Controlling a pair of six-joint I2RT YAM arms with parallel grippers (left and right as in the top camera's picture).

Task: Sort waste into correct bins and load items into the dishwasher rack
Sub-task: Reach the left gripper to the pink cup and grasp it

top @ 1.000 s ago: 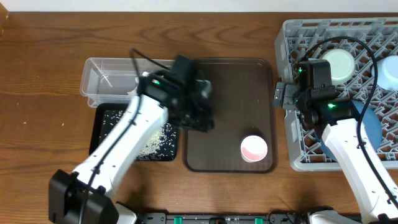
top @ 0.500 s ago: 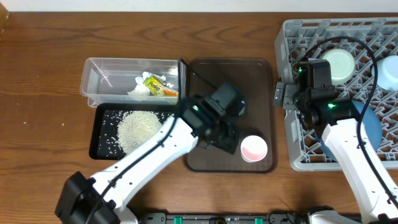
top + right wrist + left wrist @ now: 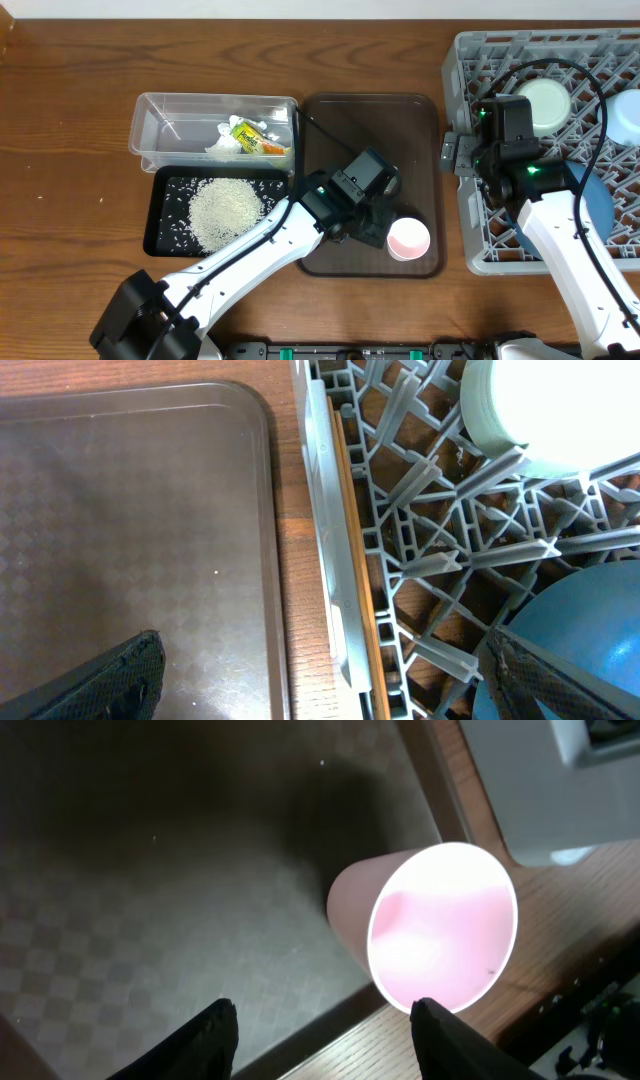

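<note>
Well, my left gripper hangs part open and empty just short of the cup, upright on the tray; I fear one finger clips its rim and tips it.

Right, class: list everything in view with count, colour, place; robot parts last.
pink cup: one, pink, on brown tray
brown tray: one, brown, table centre
clear tub: one, clear, left of brown tray
tissue: one, white, in clear tub
wrapper: one, yellow-green, in clear tub
black tray: one, black, beside clear tub
rice: heap and loose grains, white, in black tray
rack: one, grey, table right
mint-white bowl: one, pale, in rack
second bowl: one, pale, in rack
blue plate: one, blue, in rack
table: one, wood brown
left gripper: part open, black, at pink cup
right gripper: open, black, at rack's left edge
</note>
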